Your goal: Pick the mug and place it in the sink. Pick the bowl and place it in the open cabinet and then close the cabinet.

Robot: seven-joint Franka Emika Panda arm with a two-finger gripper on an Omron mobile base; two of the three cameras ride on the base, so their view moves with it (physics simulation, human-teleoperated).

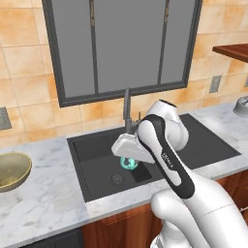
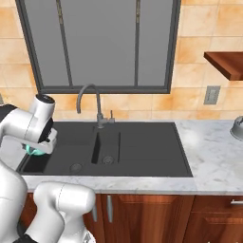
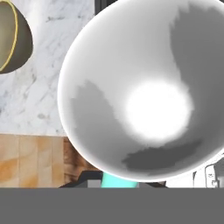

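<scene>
The teal mug hangs over the left basin of the black sink, well above its floor, and my gripper is shut on it from above. From the right base view the mug peeks out under the white hand, over the sink. In the hand view the mug's pale inside is very close, with a teal strip at the bottom; the fingers are hidden. The olive-tan bowl stands on the marble counter left of the sink, also seen as the bowl. A corner of a reddish-brown shelf juts in at the upper right.
The grey gooseneck faucet rises right behind the hand, at the sink's back edge. A grey metallic rounded object sits on the counter far right. Drain holes lie below the mug. Wooden drawers run under the counter.
</scene>
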